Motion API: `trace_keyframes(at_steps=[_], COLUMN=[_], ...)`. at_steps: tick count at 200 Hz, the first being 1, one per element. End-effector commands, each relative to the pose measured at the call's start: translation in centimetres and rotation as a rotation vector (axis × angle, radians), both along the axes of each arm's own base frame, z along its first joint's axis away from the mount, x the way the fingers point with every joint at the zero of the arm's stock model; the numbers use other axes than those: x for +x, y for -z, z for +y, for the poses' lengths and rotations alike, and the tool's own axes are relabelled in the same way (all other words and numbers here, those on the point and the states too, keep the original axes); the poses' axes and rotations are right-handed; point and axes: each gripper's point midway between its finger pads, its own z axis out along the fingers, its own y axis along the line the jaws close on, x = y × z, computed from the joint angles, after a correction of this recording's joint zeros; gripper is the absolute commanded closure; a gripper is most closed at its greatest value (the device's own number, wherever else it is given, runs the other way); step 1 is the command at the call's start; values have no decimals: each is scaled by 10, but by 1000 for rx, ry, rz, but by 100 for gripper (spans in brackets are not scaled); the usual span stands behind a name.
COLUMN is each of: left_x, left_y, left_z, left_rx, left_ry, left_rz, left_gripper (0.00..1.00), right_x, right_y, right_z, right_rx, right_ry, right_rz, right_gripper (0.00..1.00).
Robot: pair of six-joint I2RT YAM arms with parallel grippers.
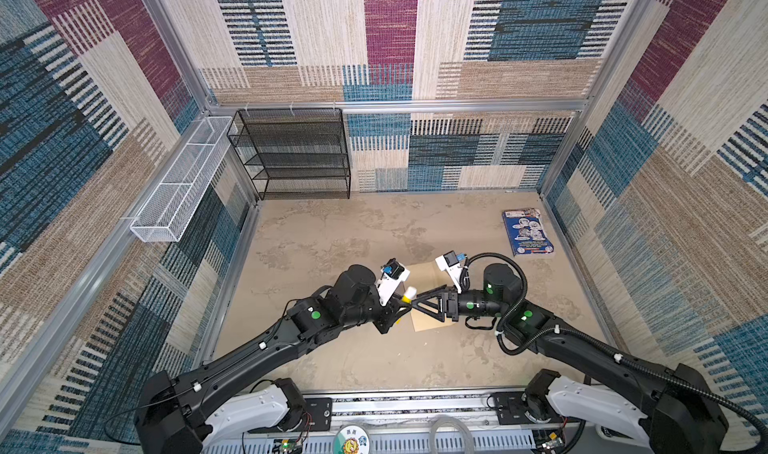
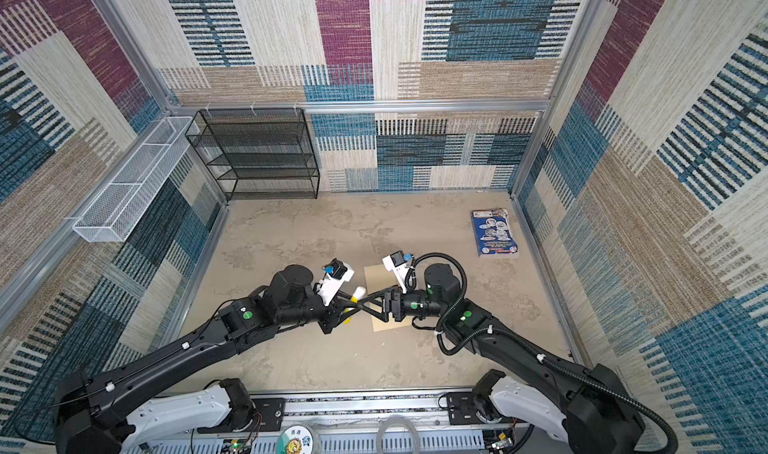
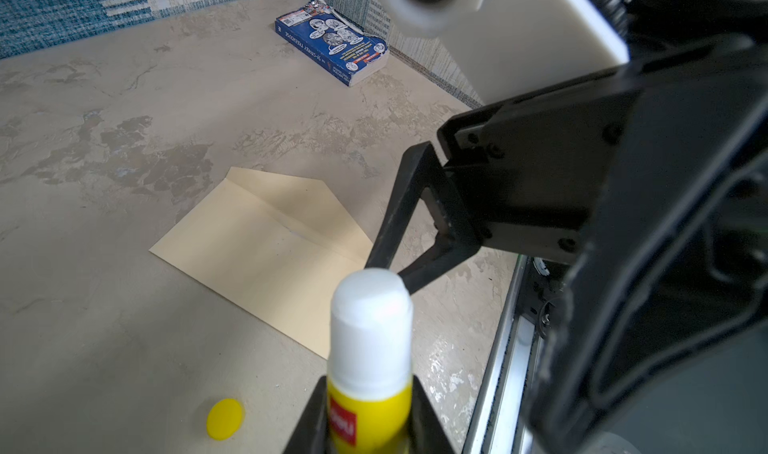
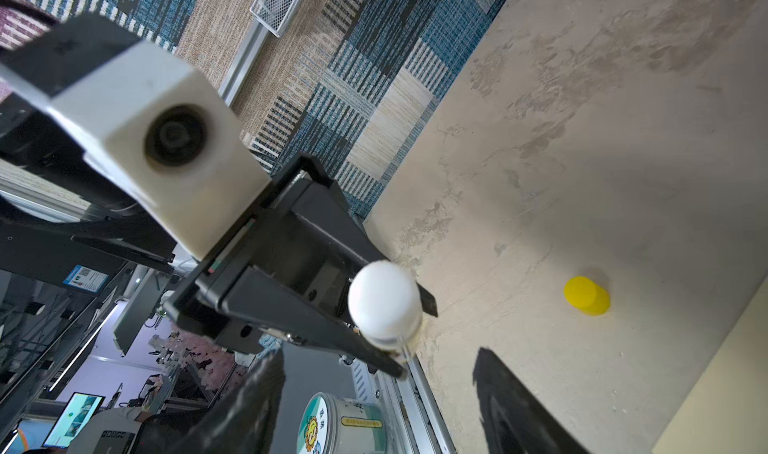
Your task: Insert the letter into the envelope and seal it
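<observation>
The tan envelope (image 1: 424, 274) (image 2: 377, 277) (image 3: 257, 256) lies flat mid-table with its flap open. The letter is not in view. My left gripper (image 1: 401, 303) (image 3: 370, 425) is shut on a yellow glue stick (image 1: 409, 294) (image 3: 371, 335) (image 4: 384, 298), whose white top is uncovered and raised above the envelope's near edge. Its yellow cap (image 3: 224, 418) (image 4: 586, 296) lies on the table beside the envelope. My right gripper (image 1: 418, 300) (image 4: 380, 354) faces the stick's white top from the right, open, with its fingers closing around it.
A blue printed book (image 1: 528, 231) (image 3: 332, 40) lies at the back right by the wall. A black mesh shelf (image 1: 295, 152) stands at the back left, with a white wire basket (image 1: 183, 181) on the left wall. A round tin (image 4: 340, 427) sits by the front rail.
</observation>
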Motion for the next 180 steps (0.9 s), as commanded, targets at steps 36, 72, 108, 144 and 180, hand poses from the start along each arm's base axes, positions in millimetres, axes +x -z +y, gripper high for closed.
trace_keyframes(at_steps=[36,72,108,144,180], left_x=[-2,1,5,7,7], left_y=[-2,-1,2,4,6], left_z=[-4,-4,-3,0,8], left_rx=[21,36,57,64,23], left_ry=[31,17,-4,-24,-67], left_rz=[-59,-72,-91,-104,-123], left_gripper=[100,100,100,76,47], right_x=[16,13,8,15,17], right_y=[-6,-6,-2,-3,-12], right_z=[4,7,11,6,0], right_rx=[24,38,38,31,52], right_ry=[76,65,57,115,158], right_rz=[-10,11,30,45,44], right_gripper=[44,59,73,86,90])
